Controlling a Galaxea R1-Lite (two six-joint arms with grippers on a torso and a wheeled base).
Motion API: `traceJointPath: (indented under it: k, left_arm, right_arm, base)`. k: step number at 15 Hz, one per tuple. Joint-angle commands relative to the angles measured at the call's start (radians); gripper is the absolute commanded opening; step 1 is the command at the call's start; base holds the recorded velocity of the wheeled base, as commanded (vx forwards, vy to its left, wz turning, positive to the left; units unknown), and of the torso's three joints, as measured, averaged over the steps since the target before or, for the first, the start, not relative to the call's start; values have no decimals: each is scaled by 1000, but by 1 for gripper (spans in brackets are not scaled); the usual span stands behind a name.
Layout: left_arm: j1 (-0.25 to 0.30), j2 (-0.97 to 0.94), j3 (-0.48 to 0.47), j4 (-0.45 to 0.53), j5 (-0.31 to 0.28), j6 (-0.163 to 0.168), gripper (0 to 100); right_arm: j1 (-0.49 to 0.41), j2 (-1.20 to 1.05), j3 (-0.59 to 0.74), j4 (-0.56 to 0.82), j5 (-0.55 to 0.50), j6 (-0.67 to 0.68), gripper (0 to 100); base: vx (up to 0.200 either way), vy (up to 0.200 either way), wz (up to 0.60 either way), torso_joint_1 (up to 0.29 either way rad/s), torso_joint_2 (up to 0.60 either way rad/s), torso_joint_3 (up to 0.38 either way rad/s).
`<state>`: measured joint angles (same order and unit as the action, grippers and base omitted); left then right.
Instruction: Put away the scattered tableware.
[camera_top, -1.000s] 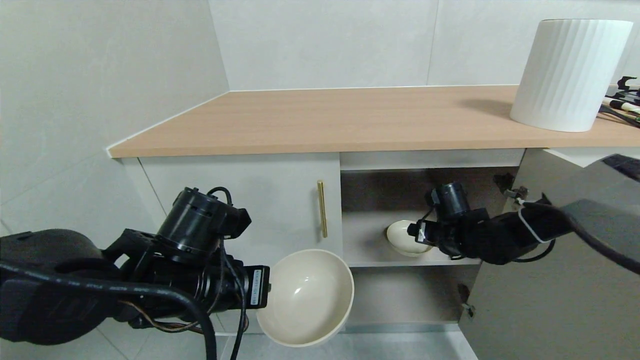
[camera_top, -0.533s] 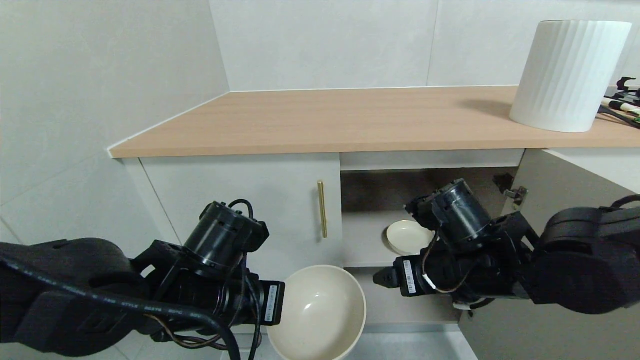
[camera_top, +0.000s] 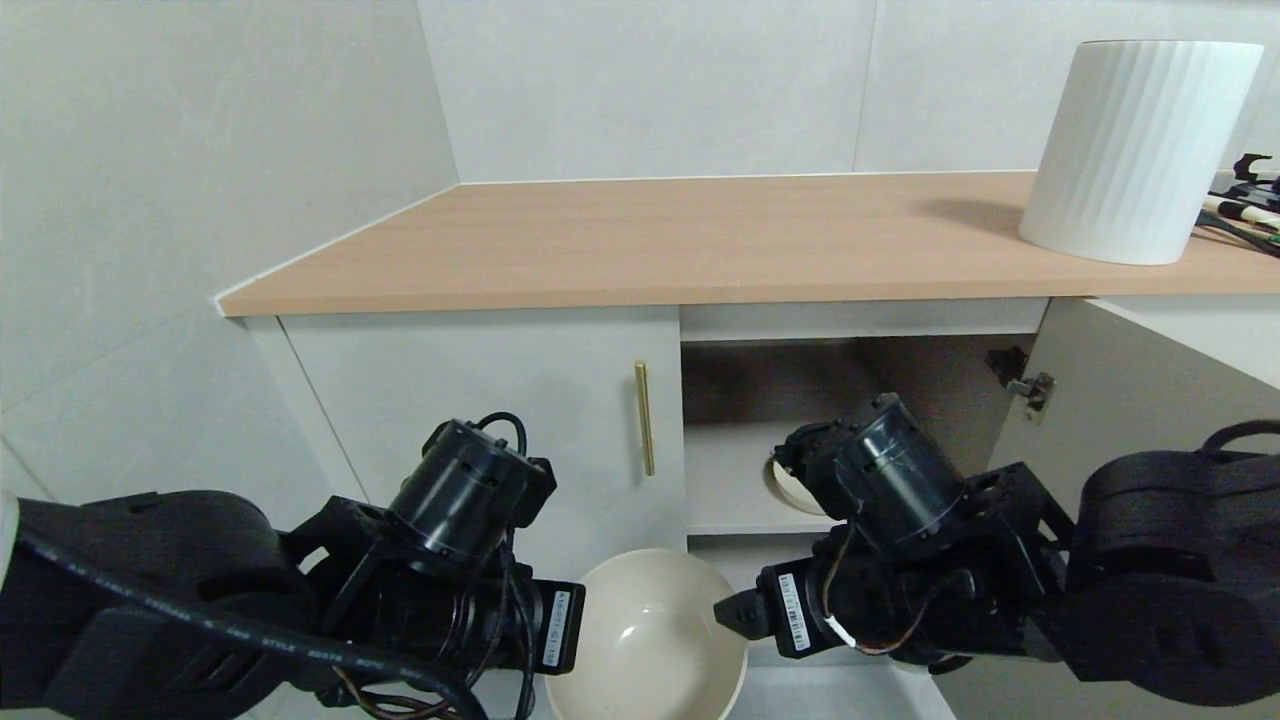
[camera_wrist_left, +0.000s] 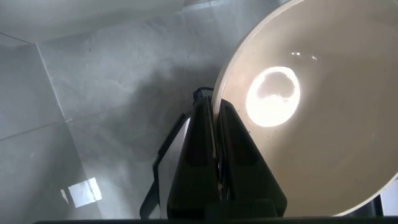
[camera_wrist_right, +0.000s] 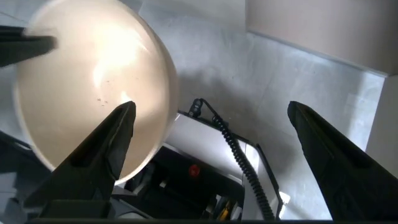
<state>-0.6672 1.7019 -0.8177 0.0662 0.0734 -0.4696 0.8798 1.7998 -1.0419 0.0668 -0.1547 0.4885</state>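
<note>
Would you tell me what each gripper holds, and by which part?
The left gripper pinches the cream bowl by its rim; the right gripper is open and empty.

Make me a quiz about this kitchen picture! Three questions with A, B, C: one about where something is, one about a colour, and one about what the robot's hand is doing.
1. Where is the small bowl?
A. on the counter
B. on the shelf inside the open cupboard
C. on the floor

2. What colour is the handle on the shut door?
A. gold
B. red
C. blue

3. What is the right gripper doing?
A. squeezing a spoon
B. open, holding nothing
C. squeezing the big bowl

Answers:
1 B: the head view shows it resting on that shelf.
2 A: the thin bar shines gold against the pale door.
3 B: its fingers stand wide apart with nothing held between them.
</note>
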Motion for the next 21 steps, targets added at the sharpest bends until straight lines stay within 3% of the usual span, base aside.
traceJointPath:
  k: [1,3,4,16,17,21]
  left_arm:
    - [-5,-1,2,0,0,0,0]
    - [-14,-2,5,0,0,0,0]
    - [-15,-2,5,0,0,-1,0]
    - [-15,-1,6,0,2,0,0]
    - [-15,-1,6,0,3,0,100]
    - [-14,-2,0,-6,17,-6,100]
  right_arm:
    - [10,47,-9,-1,-2,1,100]
    - [11,70,-9,-25,-3,13,100]
    - [11,75,-9,-44,-3,22,0]
    - [11,69,-3,-45,-5,25,0]
    - [11,70,-3,-45,-5,25,0]
    - [11,73,-1,-45,-5,25,0]
  base:
    - [0,0,0,0,0,0]
    - [0,0,0,0,0,0]
    - [0,0,0,0,0,0]
    - [0,0,0,0,0,0]
    - [0,0,0,0,0,0]
    - [0,0,0,0,0,0]
